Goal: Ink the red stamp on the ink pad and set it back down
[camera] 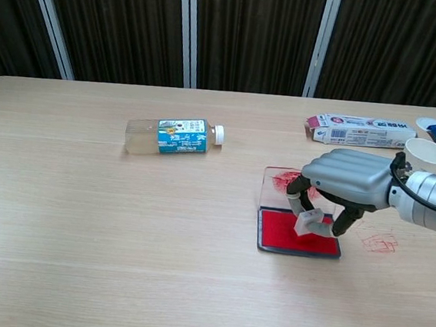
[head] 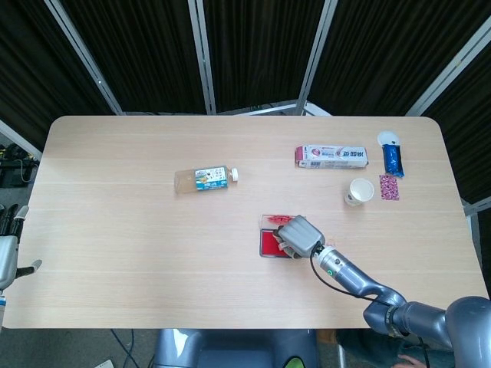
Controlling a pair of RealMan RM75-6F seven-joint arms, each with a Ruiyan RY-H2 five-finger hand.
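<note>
We see both views evenly and brightly lit from overhead, with no harsh glare on the pale desk (head: 115,192). Shadows are soft and short; a faint one sits under the right hand (camera: 349,180) in the chest view. Dark curtains (camera: 253,35) behind stay dim. Focus is sharp throughout, with slight curving at the head view's edges.

red ink pad (camera: 285,232), grey right hand (camera: 349,180)

left hand (head: 6,257) cut off at frame edge, ink pad (head: 271,244) partly hidden under right hand (head: 299,234)
</note>
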